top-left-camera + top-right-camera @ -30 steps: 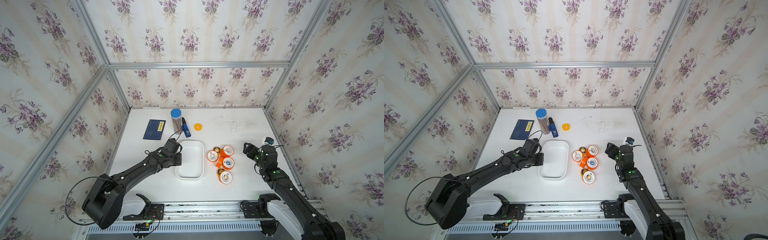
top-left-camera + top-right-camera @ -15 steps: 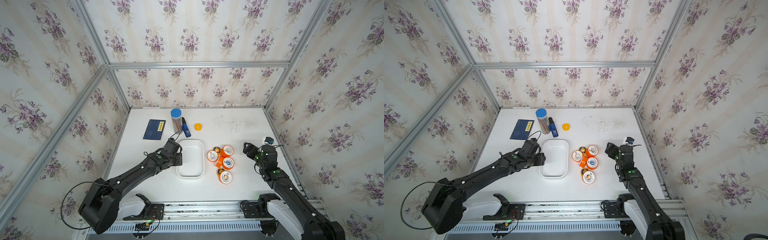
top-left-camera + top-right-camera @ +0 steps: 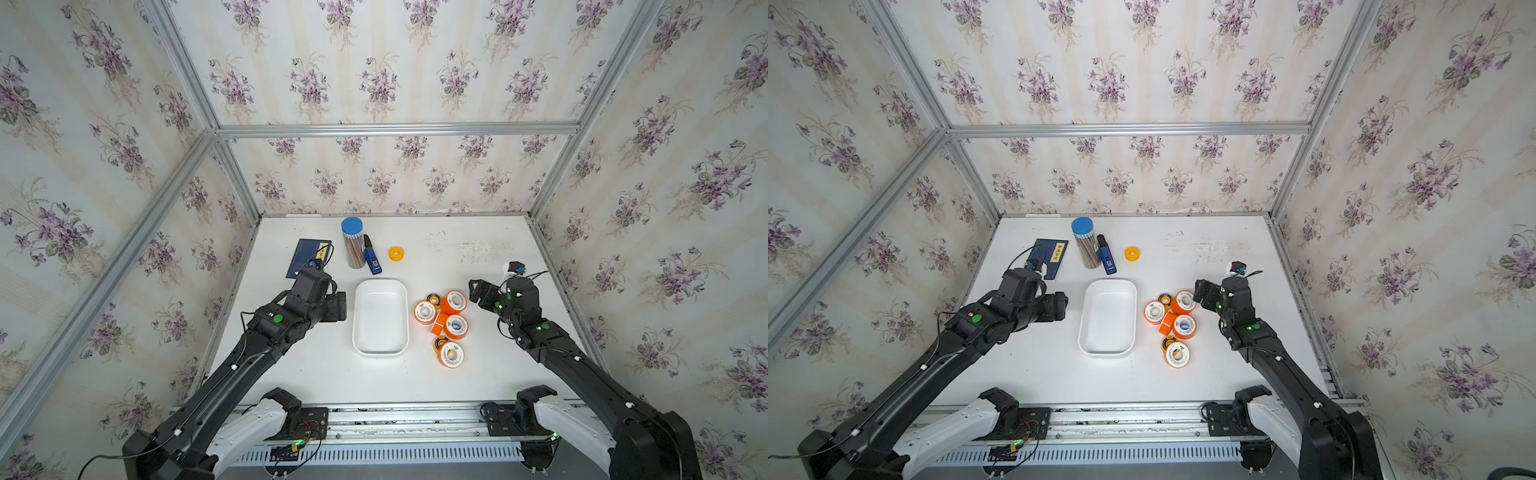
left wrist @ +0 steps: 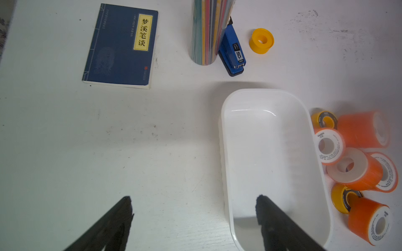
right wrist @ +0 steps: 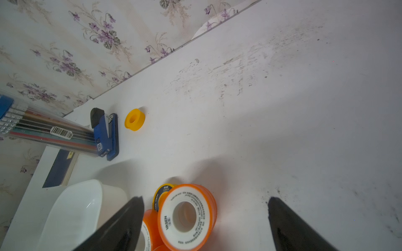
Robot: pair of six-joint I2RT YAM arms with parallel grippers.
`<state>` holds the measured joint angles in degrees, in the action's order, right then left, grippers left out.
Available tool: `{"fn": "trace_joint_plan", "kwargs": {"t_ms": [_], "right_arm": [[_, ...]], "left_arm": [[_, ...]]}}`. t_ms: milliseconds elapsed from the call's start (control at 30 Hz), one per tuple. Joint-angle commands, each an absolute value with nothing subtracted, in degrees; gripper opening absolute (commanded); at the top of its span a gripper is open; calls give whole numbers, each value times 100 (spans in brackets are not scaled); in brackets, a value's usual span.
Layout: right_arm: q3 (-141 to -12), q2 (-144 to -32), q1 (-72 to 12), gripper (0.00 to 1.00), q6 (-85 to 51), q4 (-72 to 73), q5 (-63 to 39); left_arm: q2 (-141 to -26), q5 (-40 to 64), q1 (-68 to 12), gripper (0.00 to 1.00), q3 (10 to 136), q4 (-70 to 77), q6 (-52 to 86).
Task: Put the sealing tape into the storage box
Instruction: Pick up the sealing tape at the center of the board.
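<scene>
step: I'm lining up first pick, storage box (image 3: 380,318) empty | jaws: both released, nothing held | next: I'm judging right gripper (image 5: 205,214) should straddle the upright orange tape roll (image 5: 187,217)

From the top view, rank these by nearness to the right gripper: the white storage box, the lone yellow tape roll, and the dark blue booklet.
From the right gripper:
1. Storage box, center, beyond the orange rolls.
2. Lone yellow tape roll, toward the back wall.
3. Dark blue booklet, far back-left corner.

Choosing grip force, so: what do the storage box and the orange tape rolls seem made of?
Storage box: likely glossy white plastic; highlights glint on its smooth, slightly translucent wall. Orange tape rolls: apparently translucent orange plastic spools with white printed faces; the tape material itself is unclear.
</scene>
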<state>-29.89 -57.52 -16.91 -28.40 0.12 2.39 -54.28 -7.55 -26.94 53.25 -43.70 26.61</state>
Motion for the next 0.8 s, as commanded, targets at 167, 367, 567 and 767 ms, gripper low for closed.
{"fn": "trace_joint_plan", "kwargs": {"t_ms": [167, 367, 567, 767], "right_arm": [[-3537, -6769, -2222, 100, -2559, -465, 368], [-3655, -7322, -2454, 100, -2557, -485, 452], [-3725, -7674, -2483, 100, -2553, -395, 350], [-3728, -7868, -2531, 98, -2549, -294, 219]], "left_arm": [[-5087, -686, -2672, 97, 6013, -5472, 1991], [-4985, -735, -2672, 97, 5654, -5314, 1568], [-4950, -534, -2557, 97, 5613, -5339, 1464], [-4808, -223, -2144, 97, 5555, -5238, 1401]]}}
